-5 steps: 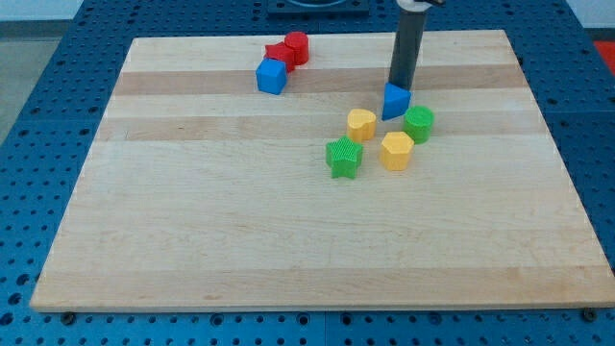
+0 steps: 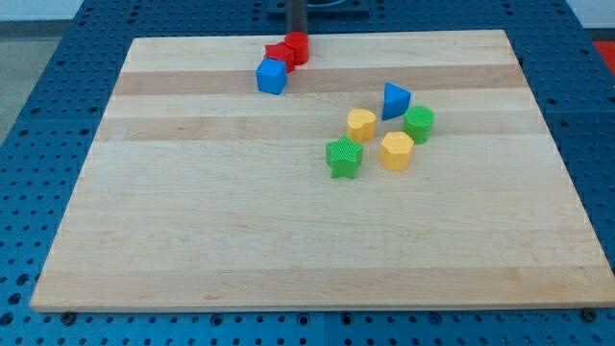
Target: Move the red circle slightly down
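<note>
One relation: red circle [image 2: 298,46] sits just below the tip [image 2: 297,32], touching or nearly.
Tip state: bare rod, nothing to grasp; board's top edge.
Neighbours: another red block [image 2: 279,54] lower-left, then blue cube [image 2: 272,75].
Push: toward view's bottom.

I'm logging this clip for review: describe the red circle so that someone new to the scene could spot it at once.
Start at the wooden board and go to its top edge, a little left of the middle, where three blocks huddle. The red circle is the round block nearest the view's top, just below my tip. It touches another red block on its left, while the blue cube sits lower left.
</note>
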`<state>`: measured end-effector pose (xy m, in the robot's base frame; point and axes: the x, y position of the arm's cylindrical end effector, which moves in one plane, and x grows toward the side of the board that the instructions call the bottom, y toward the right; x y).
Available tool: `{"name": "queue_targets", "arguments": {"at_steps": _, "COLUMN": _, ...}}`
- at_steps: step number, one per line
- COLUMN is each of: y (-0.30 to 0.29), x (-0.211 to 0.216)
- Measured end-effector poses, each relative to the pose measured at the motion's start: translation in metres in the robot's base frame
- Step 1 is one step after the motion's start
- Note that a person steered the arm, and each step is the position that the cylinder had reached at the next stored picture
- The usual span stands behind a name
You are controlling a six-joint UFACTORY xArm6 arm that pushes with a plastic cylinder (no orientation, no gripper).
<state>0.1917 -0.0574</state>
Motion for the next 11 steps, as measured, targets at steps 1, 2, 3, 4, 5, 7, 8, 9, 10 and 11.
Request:
{"name": "queue_targets", "arguments": {"at_steps": 1, "y": -0.032, "x": 0.000}}
{"name": "queue_targets", "arguments": {"at_steps": 2, "y": -0.035, "x": 0.002}}
{"name": "queue_targets", "arguments": {"at_steps": 3, "y": -0.027, "x": 0.007}}
{"name": "queue_targets", "arguments": {"at_steps": 4, "y": -0.015, "x": 0.011}}
{"name": "queue_targets", "arguments": {"at_steps": 5, "y": 0.005, "x": 0.011}}
{"name": "queue_targets", "arguments": {"at_steps": 7, "y": 0.048, "x": 0.018}}
{"name": "queue_targets", "arguments": {"at_steps": 8, "y": 0.065, "x": 0.024}}
{"name": "queue_targets", "arguments": {"at_steps": 9, "y": 0.067, "x": 0.030}}
{"name": "queue_targets", "arguments": {"at_steps": 10, "y": 0.051, "x": 0.030}}
{"name": "queue_targets", "arguments": {"at_steps": 11, "y": 0.039, "x": 0.043}}
